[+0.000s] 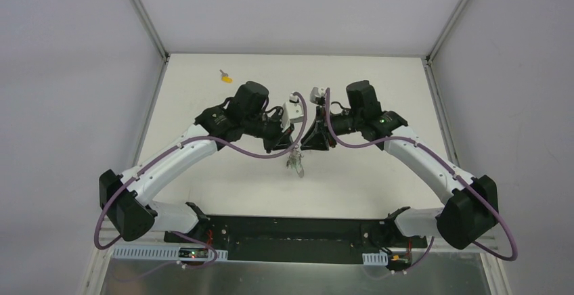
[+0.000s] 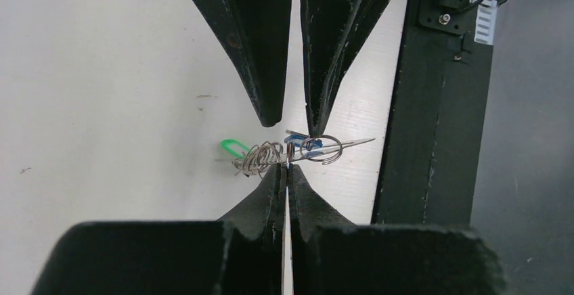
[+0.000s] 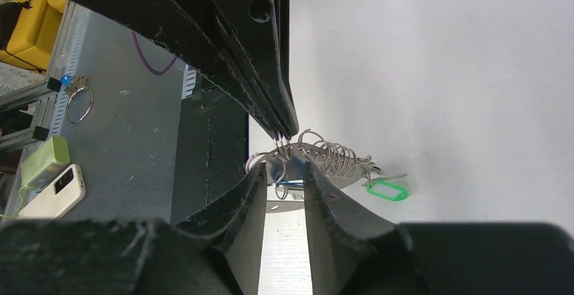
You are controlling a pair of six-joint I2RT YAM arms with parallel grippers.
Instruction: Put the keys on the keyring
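Left claw [image 2: 286,172] pinches the keyring [image 2: 260,158] tight, my right claw [image 2: 293,127] is apart by the blue key [image 3: 290,171], and I fear a bump knocks it loose.

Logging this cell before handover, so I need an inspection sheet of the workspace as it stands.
Surface: white table, faint marks.
Job's things: keyring with green key and blue key held between the arms; yellow key lies alone far left.
Clutter: nothing seen.
Grippers: left gripper shut on keyring; right gripper open around blue key.
Cables: purple cables loop along both arms.
Surroundings: grey bench holds phone, green case, spare ring.
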